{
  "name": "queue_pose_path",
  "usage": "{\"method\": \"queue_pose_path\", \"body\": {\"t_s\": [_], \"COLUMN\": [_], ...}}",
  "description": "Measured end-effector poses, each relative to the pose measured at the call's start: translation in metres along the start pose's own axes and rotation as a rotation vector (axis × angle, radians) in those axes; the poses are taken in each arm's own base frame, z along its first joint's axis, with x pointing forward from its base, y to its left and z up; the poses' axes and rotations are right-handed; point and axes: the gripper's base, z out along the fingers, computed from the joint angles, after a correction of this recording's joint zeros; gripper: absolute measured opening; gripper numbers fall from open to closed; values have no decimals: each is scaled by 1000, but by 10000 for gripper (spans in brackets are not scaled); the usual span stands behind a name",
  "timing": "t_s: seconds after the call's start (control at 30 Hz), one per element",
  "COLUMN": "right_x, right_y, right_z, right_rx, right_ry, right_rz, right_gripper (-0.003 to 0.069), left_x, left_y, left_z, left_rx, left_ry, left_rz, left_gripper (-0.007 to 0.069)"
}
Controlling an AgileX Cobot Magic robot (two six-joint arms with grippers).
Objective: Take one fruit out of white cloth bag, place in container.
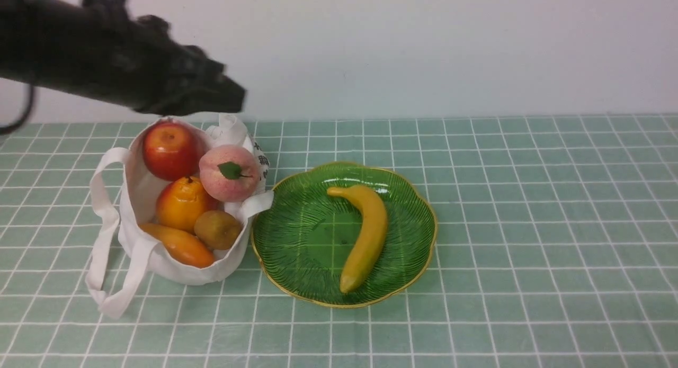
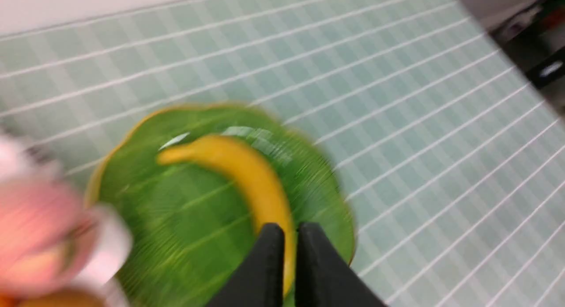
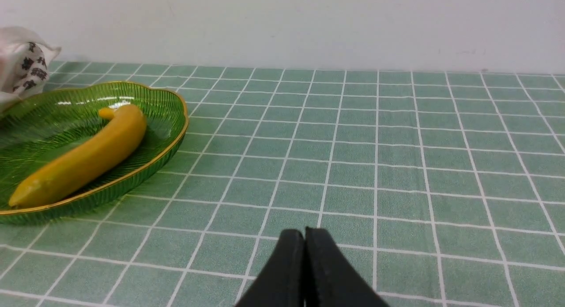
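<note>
Banana (image 1: pixel 365 235) is lying in the green dish (image 1: pixel 296 241) beside the white cloth bag (image 1: pixel 132 198), so the placing looks done. Left gripper (image 2: pixel 289 229) is hovering above the bag, jaws nearly together and empty. Right gripper (image 3: pixel 304 240) is sitting pinched closed, so I'm guessing next is just parking the arm.

- Left arm (image 1: pixel 106 66), above the white cloth bag (image 1: pixel 130 209): bulky, black, blurred.
- Dark cable (image 1: pixel 24 116) loops left of bag.
- Left gripper (image 2: pixel 289 236), right gripper (image 3: pixel 304 236): 2 black tapered fingers each.
</note>
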Motion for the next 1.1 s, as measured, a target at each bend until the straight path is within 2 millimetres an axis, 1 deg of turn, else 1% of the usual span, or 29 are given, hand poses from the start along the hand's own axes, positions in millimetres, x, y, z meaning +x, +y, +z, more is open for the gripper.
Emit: {"method": "queue_pose_path", "body": {"t_s": [0.03,0.1,0.13,0.17,0.2,0.23,0.27,0.3,0.37,0.4,0.47,0.5,0.53,0.57,0.6,0.63,0.67,0.7,0.8,0.93,1.1], "right_x": [0,0,0,0,0,0,0,0,0,0,0,0,0,0,0,0,0,0,0,0,0], "right_y": [0,0,0,0,0,0,0,0,0,0,0,0,0,0,0,0,0,0,0,0,0], "right_z": [0,0,0,0,0,0,0,0,0,0,0,0,0,0,0,0,0,0,0,0,0], "right_rx": [0,0,0,0,0,0,0,0,0,0,0,0,0,0,0,0,0,0,0,0,0], "right_ry": [0,0,0,0,0,0,0,0,0,0,0,0,0,0,0,0,0,0,0,0,0], "right_rz": [0,0,0,0,0,0,0,0,0,0,0,0,0,0,0,0,0,0,0,0,0], "right_gripper": [-15,-15,-15,-15,-15,-15,-15,-15,-15,-15,-15,-15,-15,-15,-15,-15,-15,-15,-15,-15,-15], "left_x": [3,13,17,22,29,40,48,63,85,99,124,127,141,147,153,163,166,172,184,191,192], "left_y": [1,-6,-9,-16,-20,-29,-32,-41,-49,-55,-60,-60,-62,-63,-64,-61,-62,-61,-59,-60,-61], "left_z": [-16,-46,-53,-65,-71,-80,-82,-89,-92,-95,-95,-95,-94,-94,-94,-90,-91,-90,-89,-87,-86], "left_rx": [-24,-58,-65,-82,-91,-100,-100,-106,-108,-119,-153,-166,-188,-194,-217,-247,-258,-289,-312,-295,-273], "left_ry": [10,33,51,47,64,72,83,80,86,67,11,-14,-60,-80,-140,-199,-241,-328,-467,-509,-508], "left_rz": [0,23,34,55,70,92,98,126,150,178,201,204,202,199,197,178,173,153,99,59,43], "left_gripper": [-2,-8,-8,-8,-8,-8,-8,-8,-8,-8,-8,-8,-8,-8,-8,-8,-8,-8,-8,-8,-8]}}
